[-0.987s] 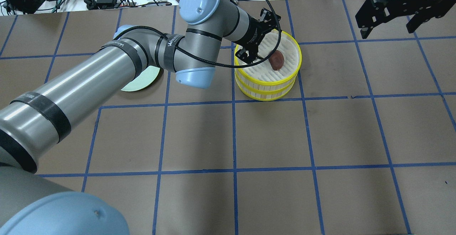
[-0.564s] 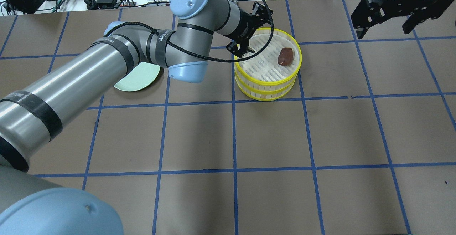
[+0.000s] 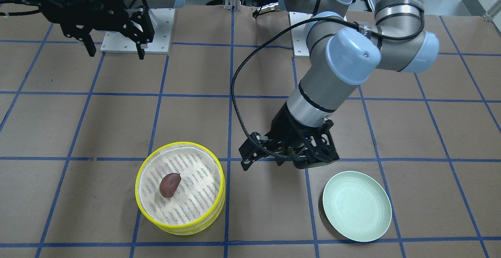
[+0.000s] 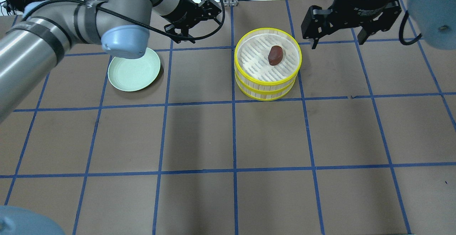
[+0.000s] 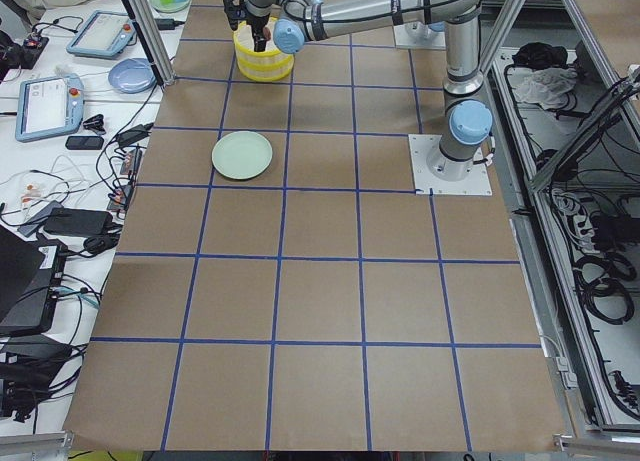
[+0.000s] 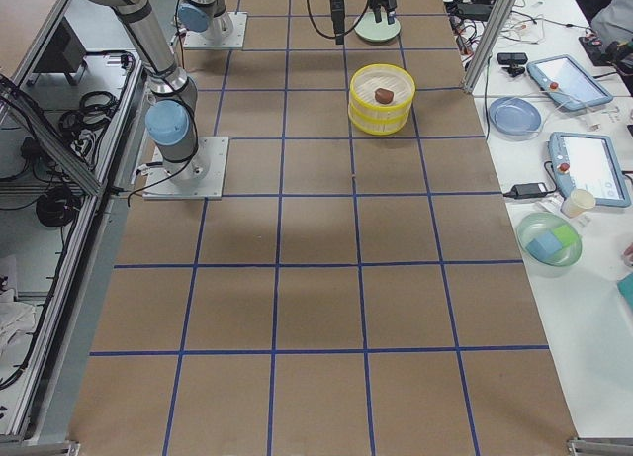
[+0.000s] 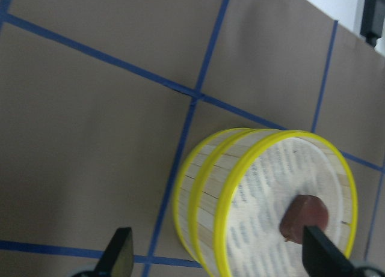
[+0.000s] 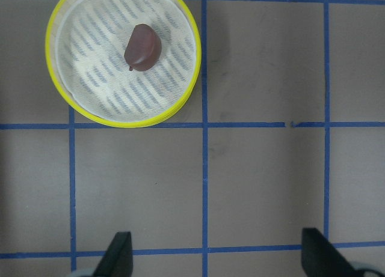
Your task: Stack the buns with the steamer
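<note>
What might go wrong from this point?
The brown bun lies loose on the top tier of the steamer; a knock could roll it. The open left claw hangs high between steamer and green plate, so a sideways sweep would clear both. No cream bun shows anywhere; it may be hidden below, or missing.

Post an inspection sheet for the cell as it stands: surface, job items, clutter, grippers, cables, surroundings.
Surface: brown paper table, blue tape grid, no spills seen.
Job's things: brown bun lies on the top tier of the two-tier yellow steamer; white bun not visible.
Clutter: empty green plate.
Grippers: left gripper open, empty; right gripper open, empty.
Cables: black cable loops off the left wrist, clear of the steamer.
Surroundings: side bench with teach pendants and a blue dish.
</note>
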